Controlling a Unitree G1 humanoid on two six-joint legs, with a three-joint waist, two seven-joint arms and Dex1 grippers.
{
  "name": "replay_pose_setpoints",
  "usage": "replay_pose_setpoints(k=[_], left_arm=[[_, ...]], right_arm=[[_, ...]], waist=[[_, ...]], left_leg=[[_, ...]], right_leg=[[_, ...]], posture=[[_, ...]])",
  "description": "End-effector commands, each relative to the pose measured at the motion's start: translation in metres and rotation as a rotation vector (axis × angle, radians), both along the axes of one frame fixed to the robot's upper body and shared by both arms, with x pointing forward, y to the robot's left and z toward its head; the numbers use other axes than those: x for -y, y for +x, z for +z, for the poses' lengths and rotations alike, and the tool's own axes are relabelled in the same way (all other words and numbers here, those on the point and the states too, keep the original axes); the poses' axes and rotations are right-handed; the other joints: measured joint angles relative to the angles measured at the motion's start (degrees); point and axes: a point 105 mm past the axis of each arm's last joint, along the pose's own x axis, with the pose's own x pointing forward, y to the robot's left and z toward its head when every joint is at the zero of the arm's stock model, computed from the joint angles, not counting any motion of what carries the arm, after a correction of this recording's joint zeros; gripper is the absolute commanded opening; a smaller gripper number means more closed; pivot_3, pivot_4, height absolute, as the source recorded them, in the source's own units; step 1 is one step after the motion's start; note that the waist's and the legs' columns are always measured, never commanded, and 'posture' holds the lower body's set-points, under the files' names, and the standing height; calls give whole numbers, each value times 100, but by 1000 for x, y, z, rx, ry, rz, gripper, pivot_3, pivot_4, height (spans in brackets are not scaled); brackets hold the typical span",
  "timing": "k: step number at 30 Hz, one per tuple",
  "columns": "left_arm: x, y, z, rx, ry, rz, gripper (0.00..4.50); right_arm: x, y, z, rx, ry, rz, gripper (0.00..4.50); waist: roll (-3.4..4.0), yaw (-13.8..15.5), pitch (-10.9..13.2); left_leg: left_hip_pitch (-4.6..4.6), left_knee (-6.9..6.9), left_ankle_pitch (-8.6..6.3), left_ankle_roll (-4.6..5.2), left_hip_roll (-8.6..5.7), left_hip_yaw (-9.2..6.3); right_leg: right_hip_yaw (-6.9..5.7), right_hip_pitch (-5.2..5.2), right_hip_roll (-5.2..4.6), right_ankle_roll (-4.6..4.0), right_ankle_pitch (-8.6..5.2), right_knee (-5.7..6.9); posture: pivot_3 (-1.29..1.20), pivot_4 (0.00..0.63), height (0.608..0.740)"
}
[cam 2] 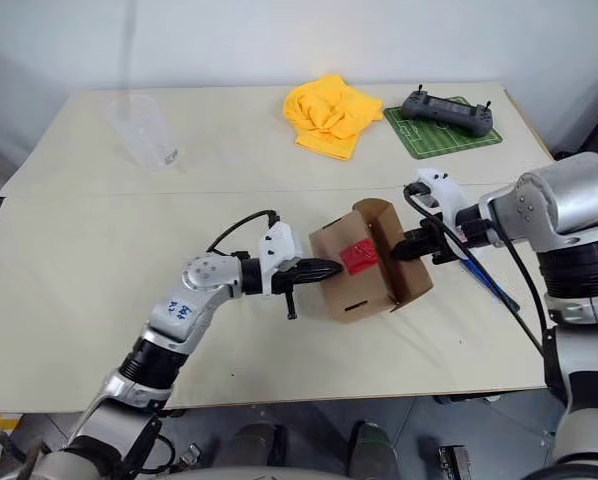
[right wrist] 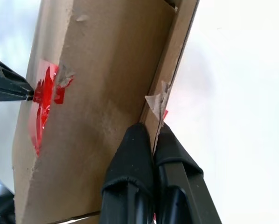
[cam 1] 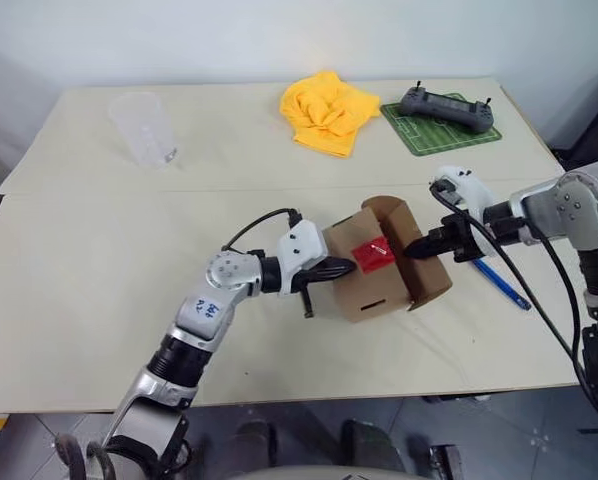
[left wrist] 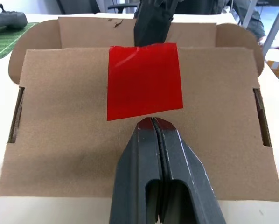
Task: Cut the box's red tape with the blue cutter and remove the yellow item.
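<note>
Two claws meeting at box (cam 1: 384, 262), left claw (cam 1: 347, 267) level, right claw (cam 1: 415, 247) angled down

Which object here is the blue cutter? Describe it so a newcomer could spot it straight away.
Start at the pale table and find the brown cardboard box with red tape near its middle. Beyond the box, on the robot's right, the blue cutter lies flat on the tabletop under the right arm. It is the one slim blue pen-shaped stick there.
</note>
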Motion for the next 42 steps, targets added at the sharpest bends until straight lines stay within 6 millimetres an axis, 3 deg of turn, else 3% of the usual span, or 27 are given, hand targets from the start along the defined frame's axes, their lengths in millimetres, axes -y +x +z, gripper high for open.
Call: replay_pose_setpoints(k=[1,8,12,25,32,42], left_arm=[[14,0,-5,-3,3,-18,0],[28,-1,-4,-10,-38,-33,0],[35,-3,-7,-19,-61,-27,0],[36,3,-12,-23,-80,24,0],[31,6,-11,-16,-78,55,0],[-3,7,-9,-1,-18,89,0]], right_arm=[[-6,-5,34,110,-16,49,60],[-5,-11,44,151,-118,75,60],[-8,-13,49,161,-156,93,60],[-18,-14,52,237,-299,129,60],[-18,-17,36,275,-377,140,60],[-21,-15,43,329,-366,123,60]], waist=[[0,10,0],[0,17,0],[0,18,0],[-1,19,0],[-1,22,0],[0,-5,0]], left_leg=[[-1,0,0,0,0,-1],[-18,6,0,1,-1,-3],[-89,55,0,1,-2,-5],[-92,80,-9,16,-7,-2],[-91,81,-9,15,-7,-3],[-87,84,-9,15,-4,-1]], right_leg=[[0,-1,0,0,0,1],[-4,-12,-1,2,1,-1],[-4,-79,-4,4,3,39],[-4,-78,-11,7,4,54],[-4,-79,-12,7,4,59],[-3,-80,-11,6,4,68]], posture=[[0,150,740],[0,150,740],[0,150,740],[0,150,740],[0,150,740],[0,150,740]])
